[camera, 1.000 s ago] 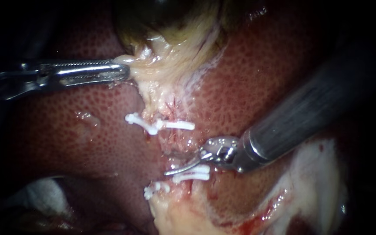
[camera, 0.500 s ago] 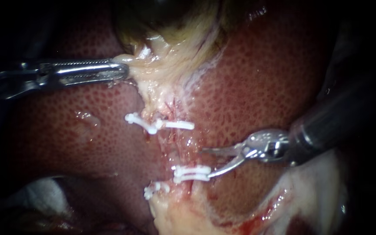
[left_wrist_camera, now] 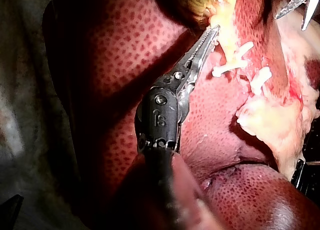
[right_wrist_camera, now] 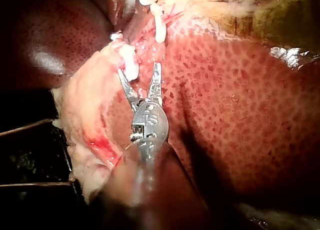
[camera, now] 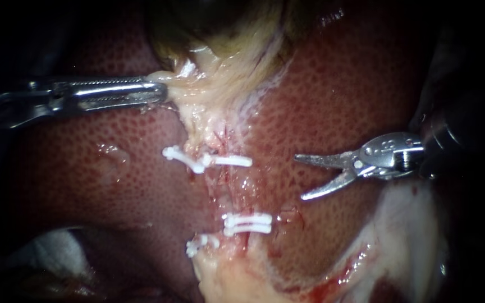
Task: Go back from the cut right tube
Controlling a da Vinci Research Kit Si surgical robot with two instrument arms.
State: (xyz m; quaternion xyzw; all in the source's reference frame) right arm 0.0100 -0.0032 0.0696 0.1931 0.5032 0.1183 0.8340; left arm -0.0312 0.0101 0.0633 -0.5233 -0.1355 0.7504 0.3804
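My right instrument [camera: 299, 178] comes in from the right, its two curved blade-like jaws open over the liver [camera: 338, 84], apart from the tube. The right tube [camera: 232, 188] runs between one white clip [camera: 231, 161] above and a pair of clips [camera: 247, 223] below, with a raw gap in between. My left instrument [camera: 158, 92] is shut on pale gallbladder tissue [camera: 197, 95] at the upper left. In the right wrist view the open jaws [right_wrist_camera: 139, 70] stand short of a clip [right_wrist_camera: 131, 65]. In the left wrist view the jaws [left_wrist_camera: 212, 32] pinch the pale tissue.
The dark gallbladder [camera: 220, 33] lies at the top. More clips [camera: 178, 155] [camera: 200, 245] sit on the left tube. Pale fatty tissue with some blood [camera: 405, 235] fills the lower right. White gauze [camera: 57, 252] shows at the lower left.
My right instrument has drawn back to the right and upward, away from the tube between the clips, with its jaws open wider. The left instrument holds still.
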